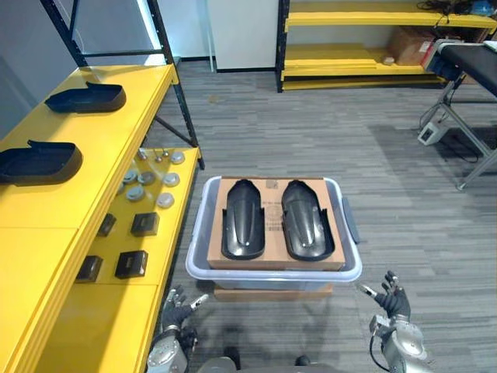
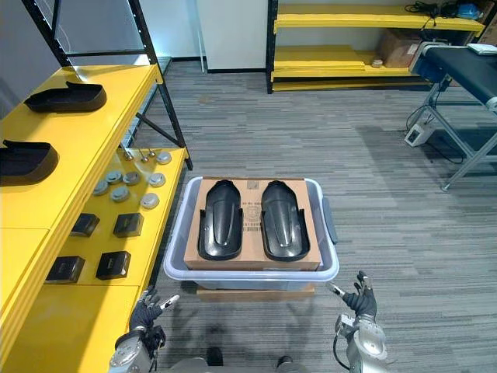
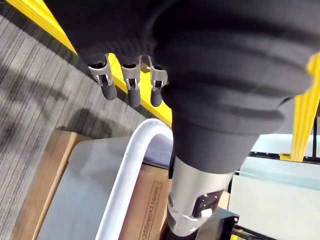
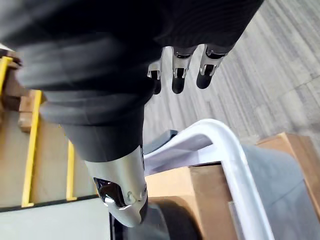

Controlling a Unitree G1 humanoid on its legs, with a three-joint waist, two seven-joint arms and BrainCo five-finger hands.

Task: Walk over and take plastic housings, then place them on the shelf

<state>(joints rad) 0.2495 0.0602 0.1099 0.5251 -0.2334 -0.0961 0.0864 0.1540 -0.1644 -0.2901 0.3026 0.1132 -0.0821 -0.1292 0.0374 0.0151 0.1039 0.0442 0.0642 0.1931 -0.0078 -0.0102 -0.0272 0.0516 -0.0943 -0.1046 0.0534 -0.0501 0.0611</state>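
The left hand (image 1: 177, 311) and right hand (image 1: 392, 299) are held spread and empty, just short of a pale tub's (image 1: 196, 233) near corners. In the tub, two plastic housings (image 1: 244, 219) are laid side by side on cardboard (image 1: 272, 233) whose print cannot be read. Two more housings (image 1: 87, 99) are set on the yellow shelf (image 1: 101, 140) left of the tub.

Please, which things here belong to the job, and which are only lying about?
Job: left housing and right housing on the cardboard in the bin; yellow shelf, with far housing and near housing already on it.
Lying about: round discs, small black boxes, brown box on the far rack, bench.
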